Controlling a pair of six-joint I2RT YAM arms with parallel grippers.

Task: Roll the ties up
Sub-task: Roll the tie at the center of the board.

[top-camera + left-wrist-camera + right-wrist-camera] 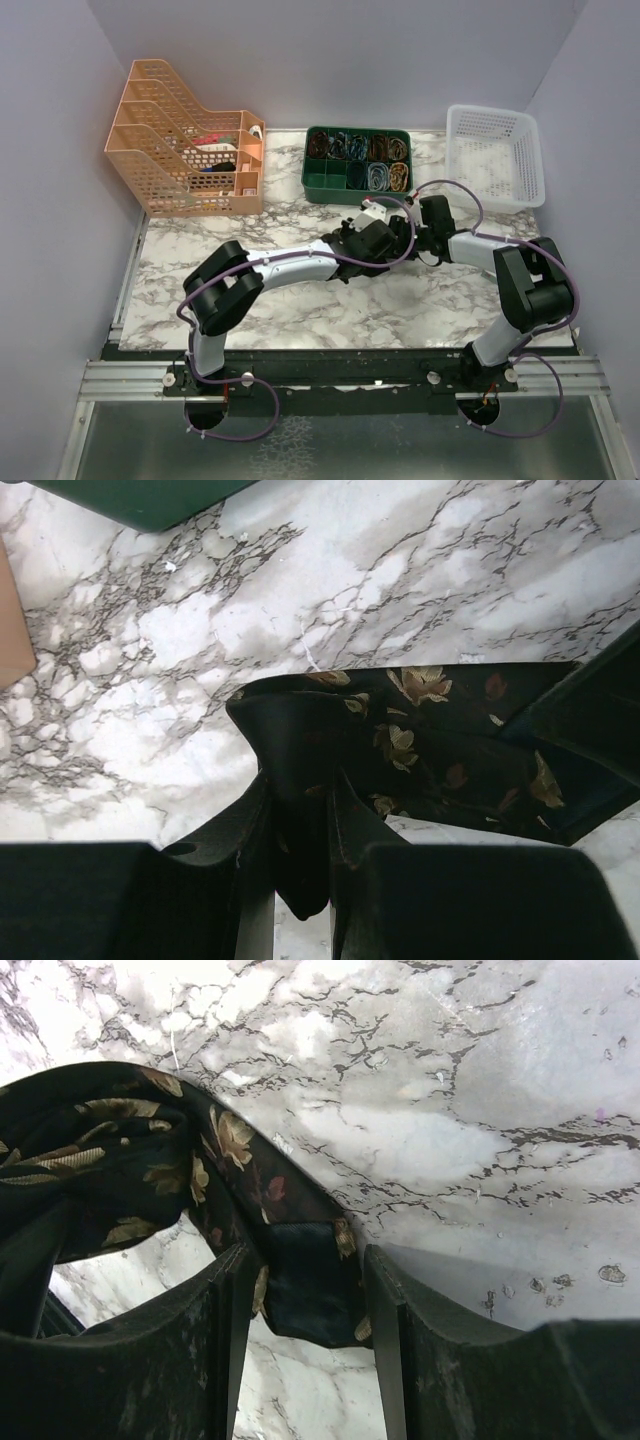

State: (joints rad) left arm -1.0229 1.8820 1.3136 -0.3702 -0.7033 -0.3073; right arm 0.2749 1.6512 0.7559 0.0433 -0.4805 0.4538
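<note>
**Item: tie** (430, 740). Black fabric with tan-gold floral flecks. It lies at the middle of the marble table (300, 300), in front of the green tray (340, 196), and runs between the two grippers.

**Hold, left:** the left gripper (300, 820) is clamped on a bunched fold of the fabric. Its jaws are narrow, with cloth filling the gap and hanging a little below it.

**Hold, right:** the right gripper (305, 1270) is part open around a plain black stretch of the tie. The jaws stand somewhat wider apart, and fabric fills the space from finger to finger.

**Hidden or unclear:**
- In the top view both wrists meet over the tie and cover it, so its outline cannot be made out there.
- The wrist views show only a short curved span. The ends run out of frame or behind dark gripper parts, and wide end and narrow end cannot be told apart.
- The span is raised above the marble at the left gripper; how far along it stays raised cannot be told.

**Surroundings:**
- The tray sits just behind the grippers, its compartments holding coloured clutter too small to name.
- An orange file rack (180, 150) stands at the far left.
- A white basket (497, 150) stands at the far right.

**Room:** bare marble lies in front of the grippers, toward the arm bases, and out to both sides.
</note>
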